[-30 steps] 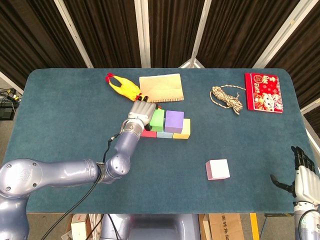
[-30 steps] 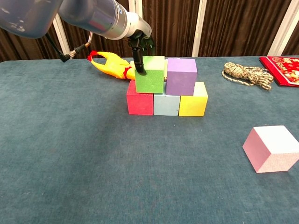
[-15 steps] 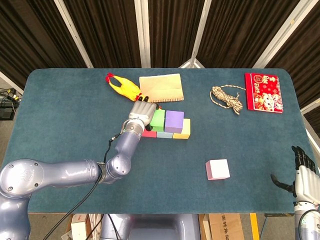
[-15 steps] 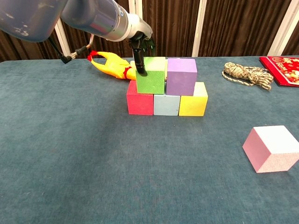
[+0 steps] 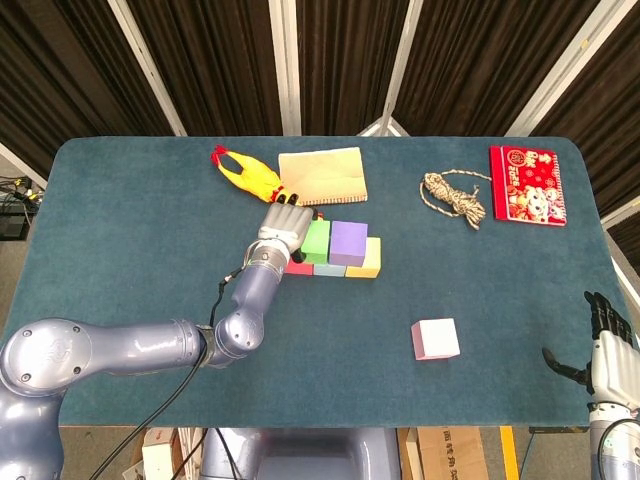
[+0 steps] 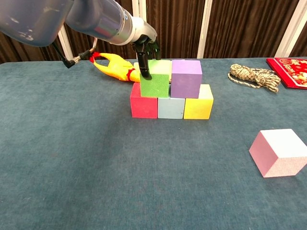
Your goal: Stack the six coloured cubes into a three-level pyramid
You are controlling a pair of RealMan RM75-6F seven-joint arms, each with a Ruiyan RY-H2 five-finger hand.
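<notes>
Green cube [image 6: 155, 82] — left hand [image 5: 283, 224] gripping its left edge | right hand [image 5: 604, 345] released, table's corner

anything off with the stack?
Nothing stands out: the green cube and purple cube sit squarely on the bottom row. The pink cube lies apart, not yet stacked. Left hand holds the green cube.

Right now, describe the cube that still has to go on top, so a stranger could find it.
On the blue table, look right and nearer than the block stack. The pink cube sits alone there on bare cloth, touching nothing, the only cube not in the stack.
</notes>
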